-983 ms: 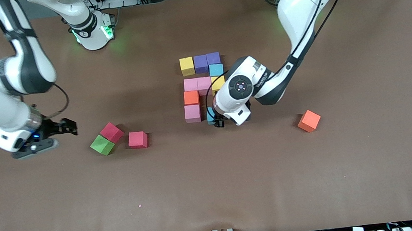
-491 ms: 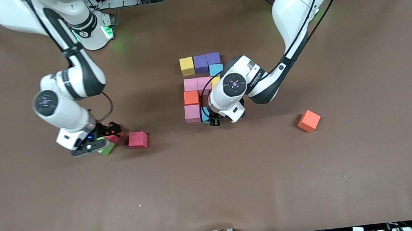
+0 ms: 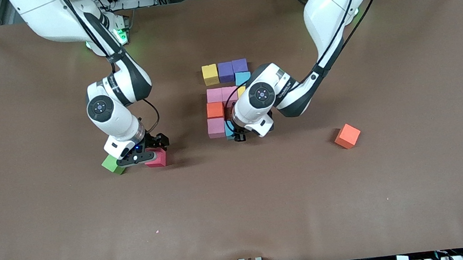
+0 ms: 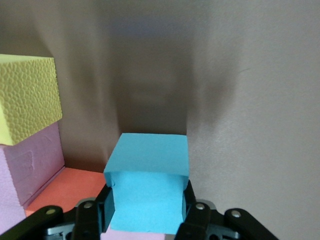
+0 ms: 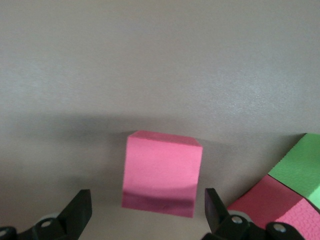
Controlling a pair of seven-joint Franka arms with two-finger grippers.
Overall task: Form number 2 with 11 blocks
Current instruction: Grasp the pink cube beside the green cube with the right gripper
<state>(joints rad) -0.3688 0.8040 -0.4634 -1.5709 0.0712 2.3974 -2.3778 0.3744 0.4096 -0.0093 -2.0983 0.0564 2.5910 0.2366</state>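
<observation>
Item: partly built figure 2 in foam cubes, mid-counter. Top row: yellow cube (image 3: pixel 210 74), two purple cubes (image 3: pixel 225 71), with a light blue cube (image 3: pixel 243 78) just below the row's end. Middle row: pink cubes (image 3: pixel 222 94) and a second yellow cube (image 3: pixel 241 91), largely hidden by the left arm. Below these: orange cube (image 3: pixel 215 110), then pink cube (image 3: pixel 216 128).

Step in hand: a second light blue cube (image 4: pixel 148 187) is held clamped in the left gripper (image 3: pixel 239 136) and is set beside the lower pink cube, starting the bottom row. Release is judged next, once the cube is seated flush.

The right gripper (image 3: pixel 141 157), fingers spread wide, is poised over a loose dark pink cube (image 5: pixel 162 171); a straight descent and closure are called for. A green cube (image 3: pixel 111 164) and a further dark pink cube (image 5: pixel 272 200) lie just beside it.

A red-orange cube (image 3: pixel 347 136) lies apart, toward the left arm's end.

Surface: brown matte counter (image 3: pixel 241 216). Room: aluminium framing and cables along the robots' edge.
</observation>
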